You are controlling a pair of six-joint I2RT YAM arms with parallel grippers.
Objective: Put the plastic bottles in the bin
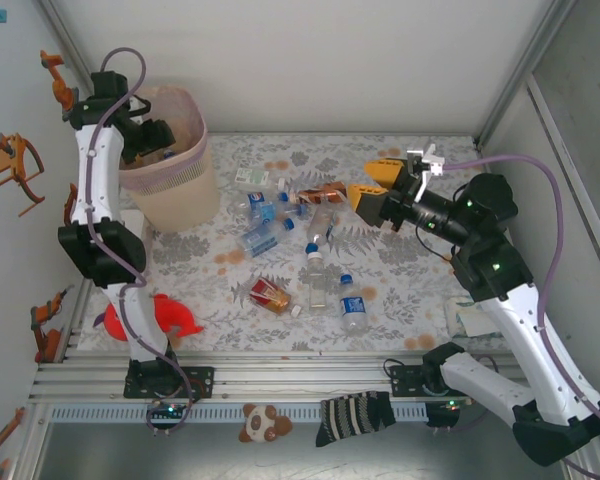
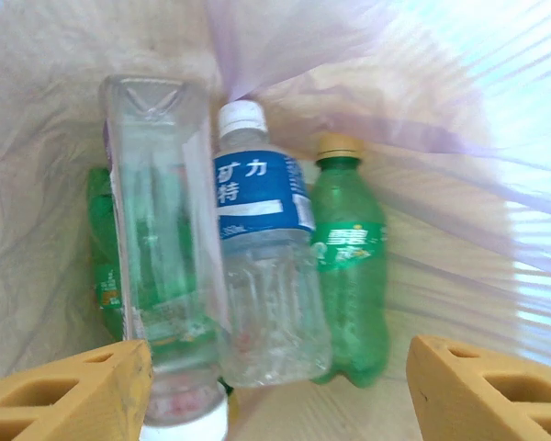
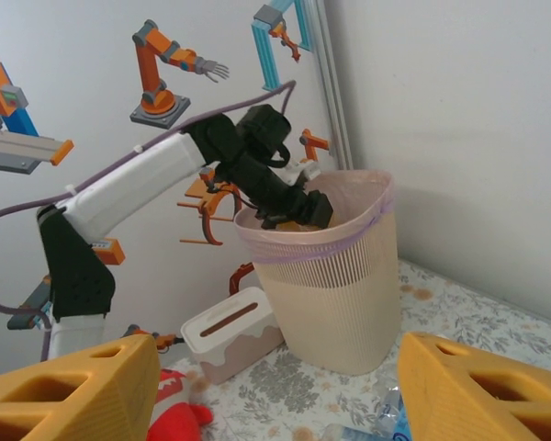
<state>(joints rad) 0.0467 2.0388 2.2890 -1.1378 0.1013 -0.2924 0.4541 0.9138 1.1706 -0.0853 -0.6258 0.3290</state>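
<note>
Left end effector (image 1: 152, 138) is held over the mouth of the bin (image 1: 185, 195), which stands at the far left corner of the surface (image 1: 410, 275). In the left wrist view its fingers (image 2: 69, 395) are spread wide with nothing gripped between them, so it is noted as open. Inside the bin, against the pink bag (image 2: 422, 138), three bottles are seen side by side: a clear bottle (image 2: 161, 248) on the left, a blue-labelled bottle (image 2: 262, 276) in the middle and a green bottle (image 2: 349, 266) on the right. A second green one is partly hidden behind the clear bottle. Right end effector (image 1: 372, 182) is held above the far middle of the surface, jaws parted and empty, pointed toward the bin. A loose group of bottles (image 1: 280, 215) is scattered over the middle of the surface. A blue-capped bottle (image 1: 352, 305) and a red-labelled bottle (image 1: 270, 295) lie nearer the arm bases. A red toy (image 1: 170, 315) is noted beside the left arm.
</note>
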